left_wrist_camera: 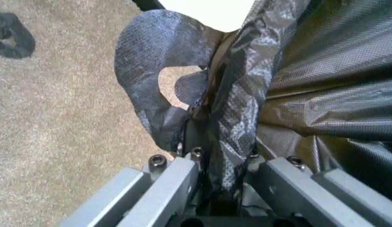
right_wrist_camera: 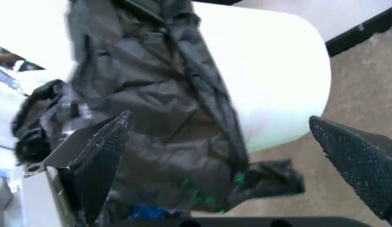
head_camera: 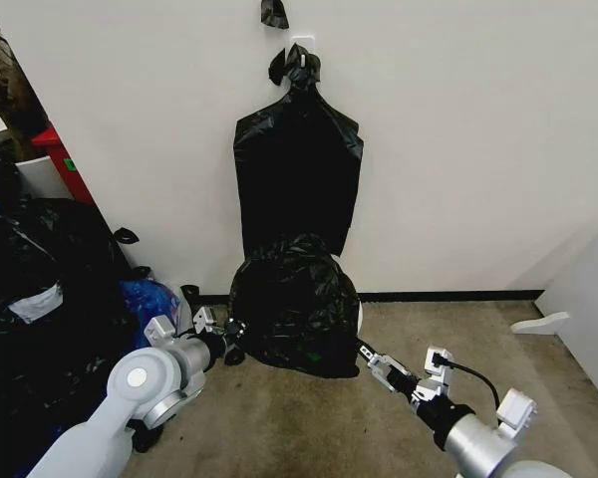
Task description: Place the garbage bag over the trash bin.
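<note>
The glossy black garbage bag [head_camera: 294,304] is draped over the trash bin, a white bucket whose wall [head_camera: 358,317] shows past the bag's right side, standing on the floor against the wall. My left gripper [head_camera: 232,347] is low at the bag's left edge. In the left wrist view it [left_wrist_camera: 215,158] is shut on a twisted fold of the bag [left_wrist_camera: 243,104], with the white bin [left_wrist_camera: 209,12] just beyond. My right gripper [head_camera: 365,357] is open beside the bin's lower right. In the right wrist view its fingers [right_wrist_camera: 104,156] stand apart before the bin [right_wrist_camera: 271,80] and the bag [right_wrist_camera: 152,104].
Flat black bags [head_camera: 297,164] hang from a hook on the wall above the bin. Stuffed black sacks [head_camera: 40,299] and a blue plastic bag [head_camera: 149,299] crowd the left. A white panel [head_camera: 588,299] stands at the right. Bare carpet [head_camera: 299,423] lies in front.
</note>
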`<state>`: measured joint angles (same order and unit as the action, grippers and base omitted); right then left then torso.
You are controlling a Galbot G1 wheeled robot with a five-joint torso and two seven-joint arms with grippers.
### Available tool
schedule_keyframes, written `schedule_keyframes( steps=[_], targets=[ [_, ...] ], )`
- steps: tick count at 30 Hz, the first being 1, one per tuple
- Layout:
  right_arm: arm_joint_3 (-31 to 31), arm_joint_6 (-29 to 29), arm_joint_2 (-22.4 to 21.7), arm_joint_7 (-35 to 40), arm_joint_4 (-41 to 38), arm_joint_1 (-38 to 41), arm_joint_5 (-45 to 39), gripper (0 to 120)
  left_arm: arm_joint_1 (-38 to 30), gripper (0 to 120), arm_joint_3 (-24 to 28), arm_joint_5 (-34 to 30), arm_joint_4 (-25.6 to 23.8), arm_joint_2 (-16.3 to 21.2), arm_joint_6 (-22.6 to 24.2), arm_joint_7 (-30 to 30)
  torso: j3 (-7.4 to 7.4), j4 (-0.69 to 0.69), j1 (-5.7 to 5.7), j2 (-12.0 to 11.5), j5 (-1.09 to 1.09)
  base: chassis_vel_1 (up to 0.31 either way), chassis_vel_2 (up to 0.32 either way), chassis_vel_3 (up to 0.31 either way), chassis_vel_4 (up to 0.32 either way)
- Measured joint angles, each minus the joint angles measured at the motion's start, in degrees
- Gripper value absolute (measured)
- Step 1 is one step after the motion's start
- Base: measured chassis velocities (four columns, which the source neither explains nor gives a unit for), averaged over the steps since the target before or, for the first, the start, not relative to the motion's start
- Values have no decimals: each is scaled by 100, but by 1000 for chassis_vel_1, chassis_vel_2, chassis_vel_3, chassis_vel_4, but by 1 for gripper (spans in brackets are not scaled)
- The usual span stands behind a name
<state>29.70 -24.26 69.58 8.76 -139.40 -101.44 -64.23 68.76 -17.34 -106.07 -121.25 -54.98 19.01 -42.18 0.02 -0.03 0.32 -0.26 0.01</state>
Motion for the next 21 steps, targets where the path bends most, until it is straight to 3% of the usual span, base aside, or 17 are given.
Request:
schedule_keyframes(
  steps=[13,21],
  targets=[
    [-234,449,-54,264,517,104,633,100,19,0,33,-147,-365,50,15,-73,0,-1,0,0,0,0,0,0,0],
    [64,579,-134,65,1542,379,690,100,31,0,-12,-331,-492,79,94,-76,0,-1,0,0,2,0,0,0,0]
  ],
)
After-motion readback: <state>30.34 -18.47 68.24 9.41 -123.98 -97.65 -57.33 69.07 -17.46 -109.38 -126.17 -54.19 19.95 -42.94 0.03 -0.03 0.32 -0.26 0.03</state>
